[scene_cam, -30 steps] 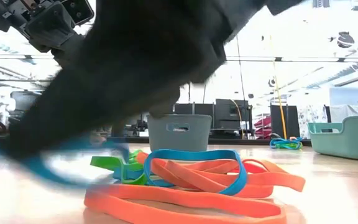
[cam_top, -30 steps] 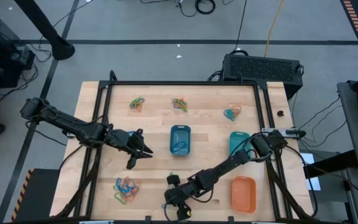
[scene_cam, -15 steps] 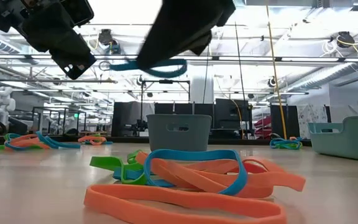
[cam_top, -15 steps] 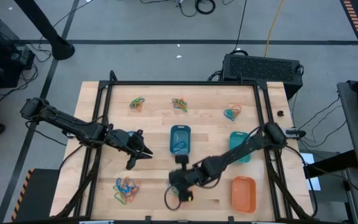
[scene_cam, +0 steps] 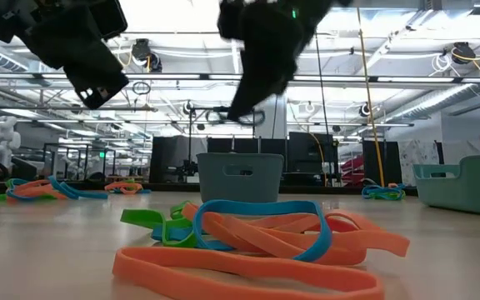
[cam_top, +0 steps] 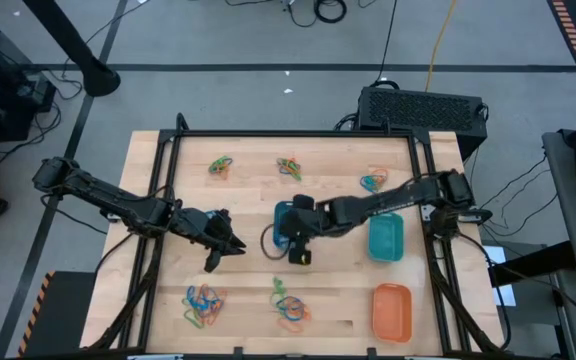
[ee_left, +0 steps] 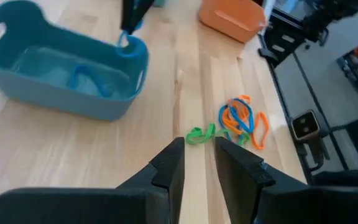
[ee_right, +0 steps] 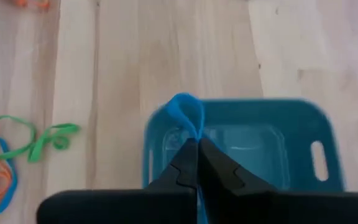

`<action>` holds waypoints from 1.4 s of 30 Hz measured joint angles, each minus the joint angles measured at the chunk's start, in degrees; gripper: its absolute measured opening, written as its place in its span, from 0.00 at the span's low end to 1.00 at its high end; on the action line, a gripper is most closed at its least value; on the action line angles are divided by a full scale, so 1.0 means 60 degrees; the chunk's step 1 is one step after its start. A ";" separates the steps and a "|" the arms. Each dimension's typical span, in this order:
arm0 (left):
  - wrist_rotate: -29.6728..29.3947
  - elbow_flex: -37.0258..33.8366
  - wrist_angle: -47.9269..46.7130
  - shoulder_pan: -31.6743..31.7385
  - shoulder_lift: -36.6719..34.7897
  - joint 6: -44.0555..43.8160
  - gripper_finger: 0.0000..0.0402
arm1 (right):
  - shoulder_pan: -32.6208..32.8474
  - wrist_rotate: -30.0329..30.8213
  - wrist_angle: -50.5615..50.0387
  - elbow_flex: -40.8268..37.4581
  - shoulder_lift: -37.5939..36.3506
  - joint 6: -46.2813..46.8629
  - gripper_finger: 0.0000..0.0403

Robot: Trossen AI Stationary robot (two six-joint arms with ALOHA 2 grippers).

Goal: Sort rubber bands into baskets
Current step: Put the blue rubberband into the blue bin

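Observation:
My right gripper (cam_top: 280, 243) hangs over the near end of the blue basket (cam_top: 290, 218), shut on a blue rubber band (ee_right: 186, 116). Another blue band (ee_left: 86, 79) lies inside that basket (ee_left: 55, 87). The teal basket (cam_top: 386, 238) stands to its right and the orange basket (cam_top: 391, 310) at the near right. Piles of rubber bands (cam_top: 288, 308) lie on the table. My left gripper (cam_top: 232, 246) waits above the table left of the blue basket, its fingers (ee_left: 197, 155) slightly open with nothing between them. My right gripper pinches the blue rubber band between its two fingertips (ee_right: 190, 152). A small loop of the band (ee_right: 186, 116) sticks out beyond them. The fingers slant down from the table's right side. The band (scene_cam: 238, 117) is lifted clear, above the basket's near rim (ee_left: 132, 50).
More band piles lie at the near left (cam_top: 203, 305) and along the far side (cam_top: 221, 166), (cam_top: 289, 167), (cam_top: 373, 181). A black frame (cam_top: 423, 170) rims the wooden table. The low view has a pile (scene_cam: 257, 237) right in front of it.
My right gripper has risen from the pile at the near edge and swung toward the far edge, to the blue basket. It stays shut on the blue band, which has come up clear of the pile and travelled with it.

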 joint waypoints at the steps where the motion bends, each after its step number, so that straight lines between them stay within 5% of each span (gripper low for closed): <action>1: -0.0092 0.0000 -0.0181 0.0014 -0.0020 -0.0188 0.24 | -0.0122 -0.0172 0.0302 -0.0251 -0.0049 -0.0001 0.00; 11: -0.1848 0.0000 -0.3207 0.0386 -0.0847 -0.2559 0.24 | -0.0787 -0.0519 0.0769 -0.0756 -0.0117 -0.0422 0.00; 22: -0.1996 0.0015 -0.5276 0.0640 -0.1031 -0.5831 0.24 | -0.1490 -0.0988 0.0600 -0.0756 -0.0117 -0.1292 0.06; 31: -0.2149 0.1162 -0.7701 0.0815 -0.1030 -0.4983 0.24 | -0.1889 -0.1546 0.0884 -0.0756 -0.0117 -0.0702 0.22; 42: -0.2157 0.0930 -0.7239 0.1307 -0.0937 -0.2518 0.24 | -0.1846 -0.2732 0.1556 0.0124 -0.0121 0.1296 0.29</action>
